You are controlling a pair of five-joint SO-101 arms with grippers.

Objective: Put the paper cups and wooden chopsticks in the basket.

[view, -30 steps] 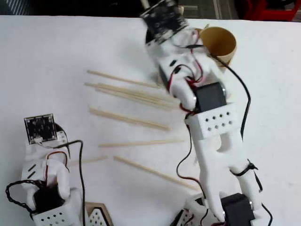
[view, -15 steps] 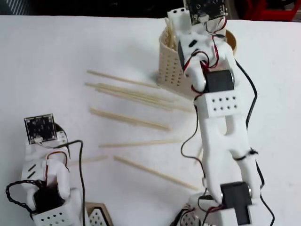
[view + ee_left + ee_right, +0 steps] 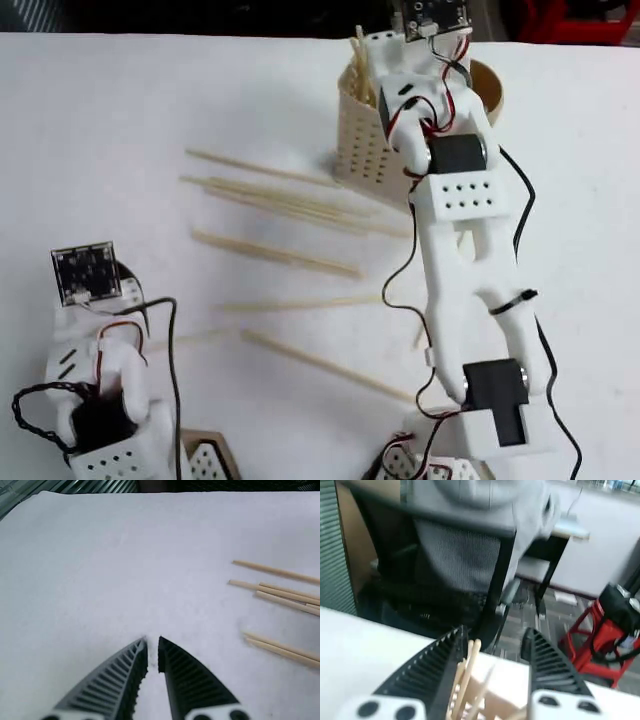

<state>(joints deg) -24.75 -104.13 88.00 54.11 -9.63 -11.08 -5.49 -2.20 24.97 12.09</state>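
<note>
White tabletop (image 3: 150,90) is carrying thin pale wooden chopsticks (image 3: 275,252), lying loose near centre. They look light, stiff and likely to roll, so you are best pinching one mid-length. Your right gripper (image 3: 495,632) is hovering wide open over the cream perforated basket (image 3: 360,140) at twelve o'clock, beside the crushable brown paper cup (image 3: 490,90). Your left gripper (image 3: 152,645) is sitting nearly closed and empty.

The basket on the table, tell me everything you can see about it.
The cream perforated plastic basket stands upright near the far edge of the white table, its walls a grid of small holes. Several wooden chopsticks stand in it, tips poking above the rim. The right arm's open end effector hangs over it, and the arm covers part of it.
</note>
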